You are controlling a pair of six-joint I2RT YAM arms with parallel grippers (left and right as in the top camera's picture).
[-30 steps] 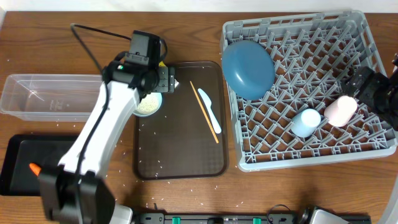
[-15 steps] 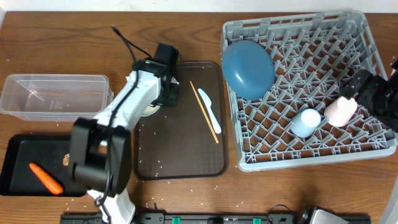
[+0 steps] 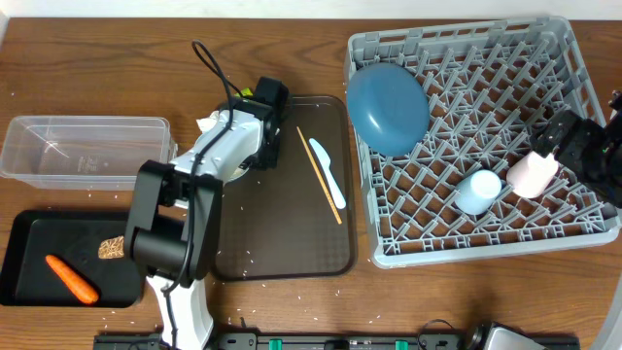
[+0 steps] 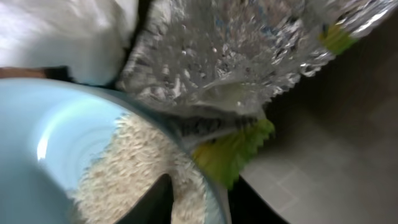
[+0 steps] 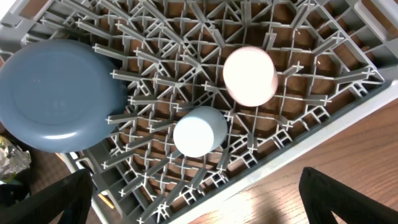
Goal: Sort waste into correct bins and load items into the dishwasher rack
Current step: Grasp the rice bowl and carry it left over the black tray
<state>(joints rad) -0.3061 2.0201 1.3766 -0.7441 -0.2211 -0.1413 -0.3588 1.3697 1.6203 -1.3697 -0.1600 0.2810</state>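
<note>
In the left wrist view my left gripper (image 4: 199,194) straddles the rim of the white bowl (image 4: 56,143). One finger rests on the rice (image 4: 146,165) inside and the other stands outside the wall, shut on the rim. A silvery wrapper (image 4: 217,56), a yellow-green wrapper (image 4: 230,152) and crumpled paper (image 4: 68,37) lie just behind the bowl. From overhead, the left gripper (image 3: 262,148) and its arm hide the bowl. My right gripper (image 3: 581,146) hangs open over the grey rack (image 3: 466,44), which holds the blue plate (image 3: 389,107), light blue cup (image 3: 478,191) and pink cup (image 3: 533,173).
The brown serving tray (image 3: 282,233) carries the pale blue knife (image 3: 328,173) and the chopstick (image 3: 319,177). The clear tub (image 3: 87,151) stands at the left. In front of it is the black tray (image 3: 39,238) with a carrot (image 3: 73,278) and a brown lump (image 3: 110,248). Rice grains dot the table.
My left arm has folded back off the black tray, uncovering the carrot and lump. Its gripper has come down on the bowl's rim and its jaws have narrowed. The right arm has not moved.
</note>
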